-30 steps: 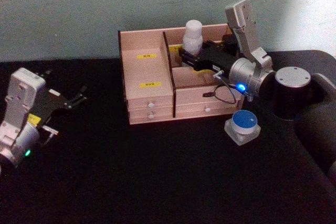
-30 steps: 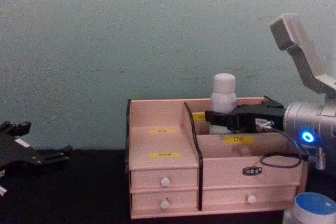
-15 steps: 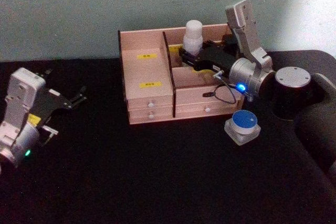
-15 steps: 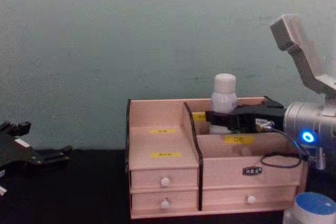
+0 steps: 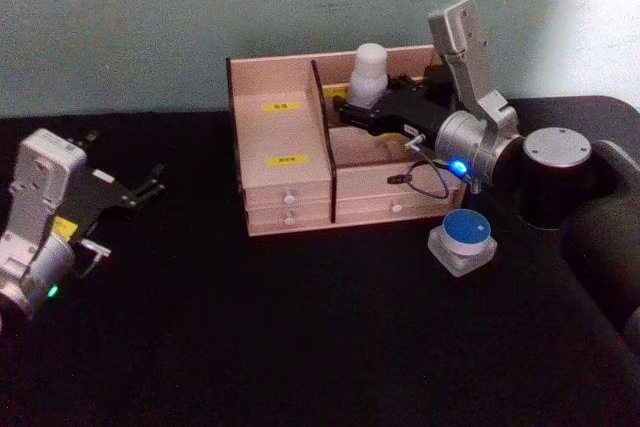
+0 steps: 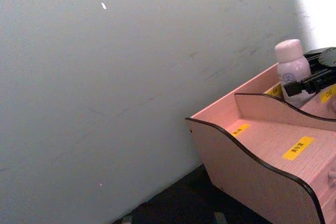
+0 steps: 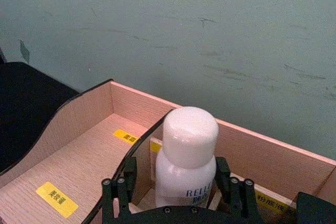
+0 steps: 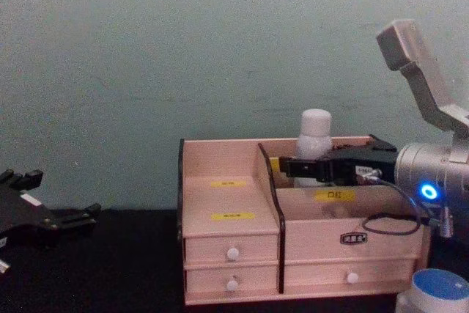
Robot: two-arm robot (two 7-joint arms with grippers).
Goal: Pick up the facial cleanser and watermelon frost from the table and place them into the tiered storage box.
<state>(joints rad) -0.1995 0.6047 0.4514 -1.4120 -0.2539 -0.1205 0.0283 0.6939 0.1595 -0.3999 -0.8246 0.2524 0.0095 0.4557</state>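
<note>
Head view: the right pincer (image 5: 358, 110) is opening around the facial cleanser (image 5: 370, 65), which stands upright in the rear right compartment of the tiered storage box (image 5: 285, 212). The watermelon frost (image 5: 462, 240) sits on the bench (image 5: 300, 347) off the box's front right corner. The left pincer (image 5: 140, 185), tips apart, is near the bench's left edge. Right wrist view: its fingers (image 7: 124, 184) flank the cleanser.

— What is altered since a second ago?
— The white bottle (image 8: 315, 126), being released by the right gripper (image 8: 292, 168), is found lower in the rear right compartment of the tiered storage box (image 8: 231, 199)
</note>
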